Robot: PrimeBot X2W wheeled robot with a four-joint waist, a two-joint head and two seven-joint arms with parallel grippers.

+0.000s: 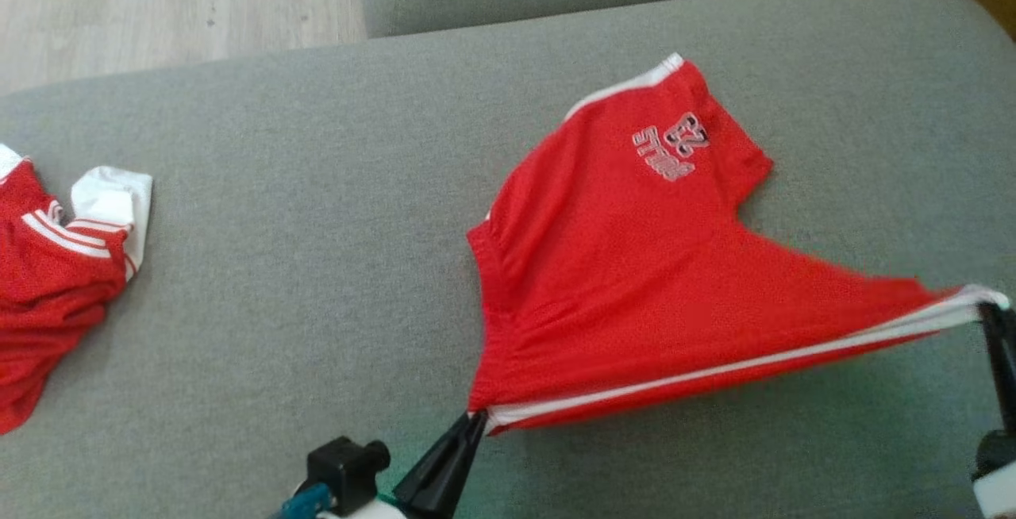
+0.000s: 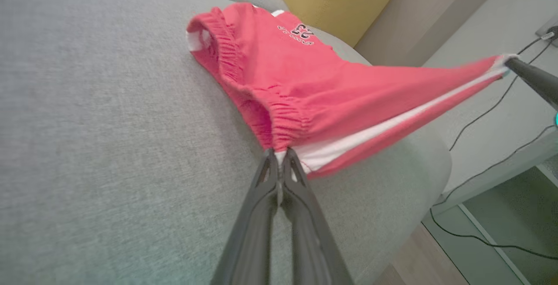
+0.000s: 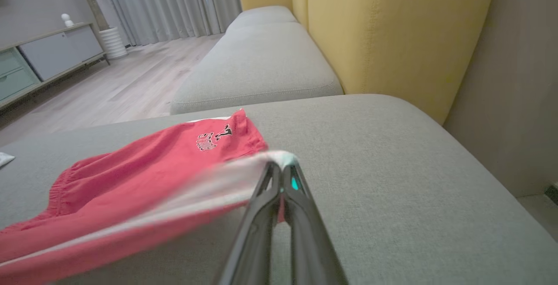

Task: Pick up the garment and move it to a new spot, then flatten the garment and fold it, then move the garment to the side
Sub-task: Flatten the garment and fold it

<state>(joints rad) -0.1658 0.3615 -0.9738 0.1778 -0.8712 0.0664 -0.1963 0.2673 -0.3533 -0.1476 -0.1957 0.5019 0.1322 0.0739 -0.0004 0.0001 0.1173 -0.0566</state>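
- We hold the shorts by both ends of one white-striped side seam. That seam is the long axis that matters: in the head view it runs almost from 9 to 3 o'clock, the right end a little higher.
- The left gripper is clenched on the waistband end of the seam, where the gathered elastic bunches just above its fingertips.
- The right gripper is clamped on the leg-hem end, with a white tuft of cloth pinched at its tips. The cloth beside it is blurred in the right wrist view.
- From the held edge the rest of the shorts spreads toward 12 o'clock. Neither arm is nearer, since each has its own end.
- The seam hangs taut and lifted off the sofa seat, with a shadow beneath it. The far leg, with its stitched lettering, rests on the seat near its right half.
- The fabric looks thin and soft, red with white trim, and creased near the waistband.
- We judge this to be the flattening step. The next move probably calls for keeping the seam taut and laying it down toward 6 o'clock so the cloth spreads smooth.
- A second red garment lies well apart at 9 o'clock.
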